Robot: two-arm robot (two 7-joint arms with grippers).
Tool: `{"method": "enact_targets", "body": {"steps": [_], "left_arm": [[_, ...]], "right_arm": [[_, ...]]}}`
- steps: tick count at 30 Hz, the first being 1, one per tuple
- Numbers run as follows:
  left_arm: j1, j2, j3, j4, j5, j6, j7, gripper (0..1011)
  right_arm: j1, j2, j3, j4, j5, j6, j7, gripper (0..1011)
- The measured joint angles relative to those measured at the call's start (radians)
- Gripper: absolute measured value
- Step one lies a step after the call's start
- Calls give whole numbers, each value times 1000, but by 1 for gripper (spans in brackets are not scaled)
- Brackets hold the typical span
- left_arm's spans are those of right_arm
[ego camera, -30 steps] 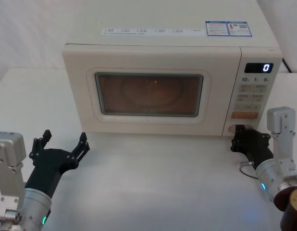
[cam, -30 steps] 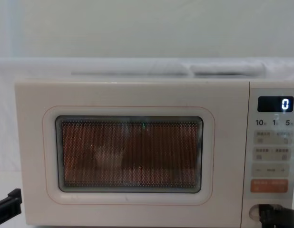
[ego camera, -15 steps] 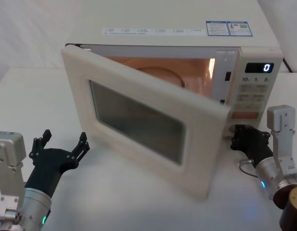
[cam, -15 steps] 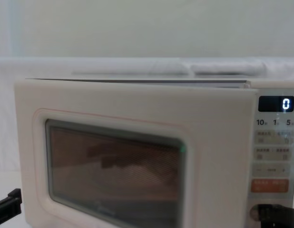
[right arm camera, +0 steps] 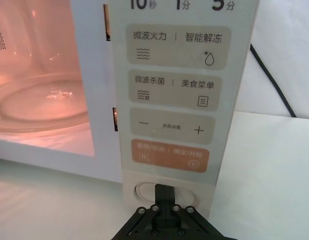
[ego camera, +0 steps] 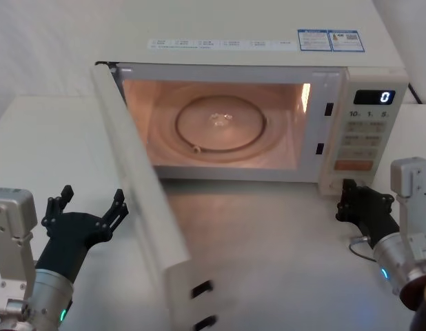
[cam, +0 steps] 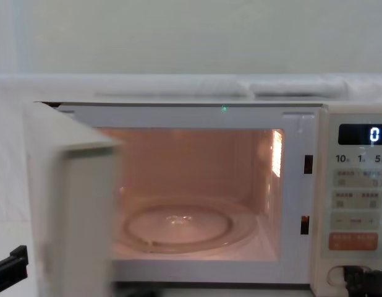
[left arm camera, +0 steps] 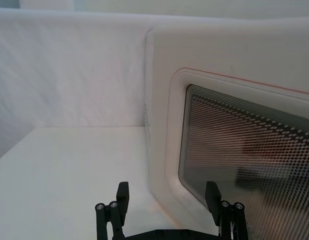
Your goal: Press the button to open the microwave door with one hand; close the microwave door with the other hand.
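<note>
A: What are the surface and room looking like?

B: A plain white desk [ego camera: 34, 131] is carrying the cream boxy microwave [ego camera: 268, 48], with a white wall [cam: 178, 37] rising behind it. A black cable [right arm camera: 272, 75] is trailing over the desk beside the oven.

A: And the door?

B: The large cream microwave door with its dark mesh window [left arm camera: 234, 150] is standing swung wide, edge-on in the head view [ego camera: 140, 200]. The lit cavity is showing a round glass turntable [ego camera: 220, 124].

A: Where is it lying relative to the left claw?

B: The left claw [ego camera: 89, 207], black and blocky, is hovering with fingers spread, and the door's outer face is sitting just ahead of it and to its right, not touching.

A: And the right claw?

B: The right claw [right arm camera: 164, 192] is sitting with fingers pressed together, its tip right at the wide cream oval push button [right arm camera: 144, 191], below the orange rectangular key [right arm camera: 169, 155]. I cannot tell whether it is touching the button.
</note>
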Motion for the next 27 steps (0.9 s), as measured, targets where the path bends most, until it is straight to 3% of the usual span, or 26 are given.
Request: {"method": "enact_targets", "body": {"steps": [13,27], "left_arm": [[0,0,0,0,0,0,0,1001],[0,0,0,0,0,0,0,1001]], "right_arm": [[-97,27,-12,-122,-32,-2,-3,0],[-186,76,12,-232,15,-21,49,4]]}}
